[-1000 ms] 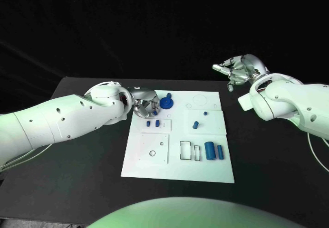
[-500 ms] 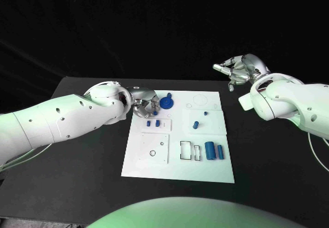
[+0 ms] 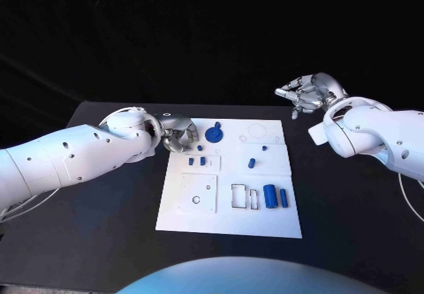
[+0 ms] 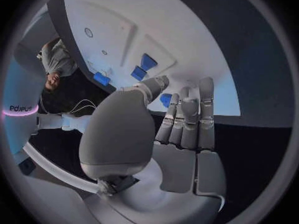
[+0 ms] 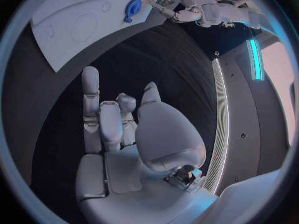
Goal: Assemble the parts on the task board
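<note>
The white task board [image 3: 230,211] lies mid-table. A round blue knob part [image 3: 214,132] stands near its back edge, with small blue pieces [image 3: 202,160] below it and two blue cylinders [image 3: 269,196] toward the front right. My left hand [image 3: 177,135] hovers at the board's back left corner, fingers fairly straight and holding nothing. One small blue piece [image 3: 200,147] lies on the board just off its fingertips, and shows past the thumb [image 4: 165,99] in the left wrist view. My right hand [image 3: 304,93] is raised beyond the board's back right corner, fingers loosely bent and empty [image 5: 118,124].
The board carries empty recesses: a rectangular slot pair [image 3: 244,195], a square plate with small holes [image 3: 198,191] and a ring outline [image 3: 257,130]. Black table [image 3: 106,226] surrounds the board on all sides. The right wrist view shows the board [image 5: 69,22] and the knob [image 5: 132,7] far off.
My left hand has shifted only slightly to the left and is still at the board's back left corner. The right hand has barely moved.
</note>
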`<state>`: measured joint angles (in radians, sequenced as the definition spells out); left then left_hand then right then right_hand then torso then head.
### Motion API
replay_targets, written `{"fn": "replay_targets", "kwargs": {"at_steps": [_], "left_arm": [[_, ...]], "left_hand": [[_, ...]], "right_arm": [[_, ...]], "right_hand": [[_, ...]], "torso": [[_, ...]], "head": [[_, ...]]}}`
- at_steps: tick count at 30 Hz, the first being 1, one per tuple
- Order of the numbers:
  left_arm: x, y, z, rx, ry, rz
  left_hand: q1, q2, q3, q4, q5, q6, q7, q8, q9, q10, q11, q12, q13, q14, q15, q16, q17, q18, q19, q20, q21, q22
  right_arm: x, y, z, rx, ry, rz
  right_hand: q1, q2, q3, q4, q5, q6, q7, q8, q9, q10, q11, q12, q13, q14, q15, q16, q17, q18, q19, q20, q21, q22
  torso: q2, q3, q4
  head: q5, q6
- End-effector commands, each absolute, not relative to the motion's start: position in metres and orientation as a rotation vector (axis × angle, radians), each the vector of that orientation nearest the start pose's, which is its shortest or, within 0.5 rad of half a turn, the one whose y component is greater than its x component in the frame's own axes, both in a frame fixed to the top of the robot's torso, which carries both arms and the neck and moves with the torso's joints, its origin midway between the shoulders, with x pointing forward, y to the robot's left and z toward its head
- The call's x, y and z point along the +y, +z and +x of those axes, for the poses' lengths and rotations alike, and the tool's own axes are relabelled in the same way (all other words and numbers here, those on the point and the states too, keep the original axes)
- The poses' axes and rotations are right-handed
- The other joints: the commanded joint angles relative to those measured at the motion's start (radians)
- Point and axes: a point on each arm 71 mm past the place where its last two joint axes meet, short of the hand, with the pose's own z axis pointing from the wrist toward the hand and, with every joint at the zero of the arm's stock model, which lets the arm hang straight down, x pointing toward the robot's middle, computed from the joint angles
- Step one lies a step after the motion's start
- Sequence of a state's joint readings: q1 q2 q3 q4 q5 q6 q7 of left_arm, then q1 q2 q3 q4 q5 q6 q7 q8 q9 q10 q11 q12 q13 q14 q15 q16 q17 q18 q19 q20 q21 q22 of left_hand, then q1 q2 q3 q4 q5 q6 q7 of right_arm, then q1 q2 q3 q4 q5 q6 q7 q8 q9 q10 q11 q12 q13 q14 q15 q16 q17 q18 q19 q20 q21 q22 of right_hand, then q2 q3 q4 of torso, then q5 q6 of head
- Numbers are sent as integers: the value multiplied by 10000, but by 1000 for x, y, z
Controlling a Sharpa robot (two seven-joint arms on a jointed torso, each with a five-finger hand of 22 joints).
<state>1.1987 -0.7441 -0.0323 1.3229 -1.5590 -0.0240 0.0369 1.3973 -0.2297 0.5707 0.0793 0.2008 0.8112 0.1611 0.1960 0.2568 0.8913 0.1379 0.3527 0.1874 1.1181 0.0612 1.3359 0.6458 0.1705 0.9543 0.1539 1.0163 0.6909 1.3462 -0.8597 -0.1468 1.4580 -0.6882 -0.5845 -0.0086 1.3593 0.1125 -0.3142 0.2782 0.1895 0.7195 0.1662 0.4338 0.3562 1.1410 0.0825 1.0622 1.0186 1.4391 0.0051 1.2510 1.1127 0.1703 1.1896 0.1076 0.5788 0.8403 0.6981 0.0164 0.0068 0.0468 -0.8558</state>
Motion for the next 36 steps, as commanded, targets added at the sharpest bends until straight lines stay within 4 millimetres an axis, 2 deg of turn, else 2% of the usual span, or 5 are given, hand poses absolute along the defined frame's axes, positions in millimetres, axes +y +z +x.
{"fn": "replay_targets", "kwargs": {"at_steps": [1, 5, 10, 18, 36], "left_arm": [[210, -205, 517, 18349, -6675, 2633], [224, -197, 520, 17845, -8452, 370], [238, -181, 519, 16444, -12114, -3283], [251, -162, 509, 13412, -14808, -6777], [254, -167, 504, 12653, -15432, -8206]], "left_hand": [[321, 35, 507, -194, 5, 235, 465, 229, 70, -30, 81, 103, -23, 85, 43, -63, -95, 134, 143, 23, 234, 151], [276, -96, 901, -377, -30, 260, 761, 534, 115, -614, 320, -65, -304, -1167, 212, -1213, -1794, 138, -389, 158, 188, 171], [25, 195, 71, -221, -38, -302, 855, 972, 159, -1167, 448, 255, -599, -2141, 419, -3339, -2988, 151, -1446, 390, -1287, -693], [-256, 547, -404, 261, 36, -21, 637, 1656, 260, -268, 221, 1062, -615, -1885, 259, -3557, -3102, 155, -820, 287, -2244, -1479], [-344, 371, -546, 321, -21, 25, 574, 1789, 244, -45, 158, 1065, -704, -1820, 214, -3609, -3086, 136, -640, 226, -2457, -1653]], "right_arm": [[-248, -153, 513, 15458, 8303, 5764], [-245, -154, 509, 15855, 8266, 4657], [-238, -160, 501, 16741, 7472, 1419], [-229, -171, 487, 16895, 5211, -2715], [-207, -198, 470, 17161, 4544, -4404]], "right_hand": [[732, -80, 68, -251, 13, -2, 8, 93, -22, -1300, 0, -1469, -1490, -275, 16, -421, -479, 111, -201, 25, -325, -152], [2604, -112, 403, -695, 55, 113, 127, 49, -185, -2447, 121, -3805, -3453, -1073, 116, -1325, -1572, 94, -553, 99, -695, -209], [4127, -448, 308, 16, 66, 899, 187, -499, -763, -2067, 277, -6800, -6753, -409, 210, -463, -782, 109, -297, 116, -327, 330], [4477, -425, 95, 124, 72, 1785, 57, -1041, -1149, -1281, 246, -7994, -8352, 270, 158, 254, 59, -216, 689, 1, 1878, 2007], [4366, -528, 106, 131, 72, 2200, 6, -1512, -1401, -908, 235, -8727, -9242, 532, 173, 737, 656, -444, 1259, -16, 3242, 3031]], "torso": [[-8, -3, 11], [-10, -3, -13], [-8, -42, -22], [-22, -45, -19], [-22, -41, 32]], "head": [[-53, 168], [-193, 329], [-426, 571], [-635, 985], [-610, 831]]}}
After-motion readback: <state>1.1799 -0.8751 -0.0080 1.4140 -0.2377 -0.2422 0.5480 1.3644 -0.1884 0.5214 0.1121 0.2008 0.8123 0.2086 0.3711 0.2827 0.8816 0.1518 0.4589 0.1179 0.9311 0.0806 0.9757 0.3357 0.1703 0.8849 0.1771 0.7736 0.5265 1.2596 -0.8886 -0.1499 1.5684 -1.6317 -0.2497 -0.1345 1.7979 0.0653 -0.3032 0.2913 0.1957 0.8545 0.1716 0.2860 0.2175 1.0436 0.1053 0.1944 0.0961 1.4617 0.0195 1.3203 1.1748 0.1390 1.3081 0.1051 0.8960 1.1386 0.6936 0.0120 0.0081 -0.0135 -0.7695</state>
